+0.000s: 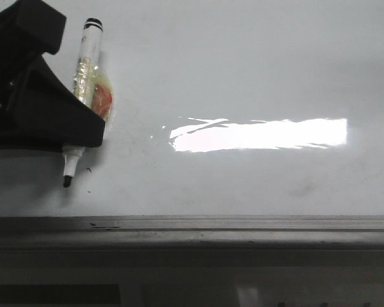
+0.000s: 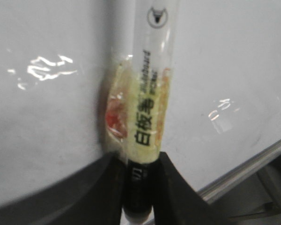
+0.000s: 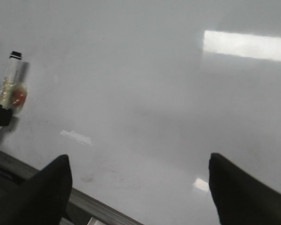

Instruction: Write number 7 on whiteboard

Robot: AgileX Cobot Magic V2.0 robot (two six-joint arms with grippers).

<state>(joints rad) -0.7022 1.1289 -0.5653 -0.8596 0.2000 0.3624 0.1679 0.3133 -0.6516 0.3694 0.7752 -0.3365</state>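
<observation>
The white-barrelled, tape-wrapped marker [image 1: 83, 83] is held clamped in the left gripper [image 1: 73, 137] — tip down, axis near-upright — near the glossy white-grey whiteboard [image 1: 243, 64] bottom-left corner; no 7 is seen — the right gripper [image 3: 138, 187] hangs spread, farther away.

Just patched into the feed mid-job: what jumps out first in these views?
The bright rectangular glare on the whiteboard, right of centre. Then the left gripper at the far left, shut on a whiteboard marker wrapped in yellowish tape, its black tip down near the board's lower edge. No 7 is visible yet; the right gripper hangs open.
</observation>
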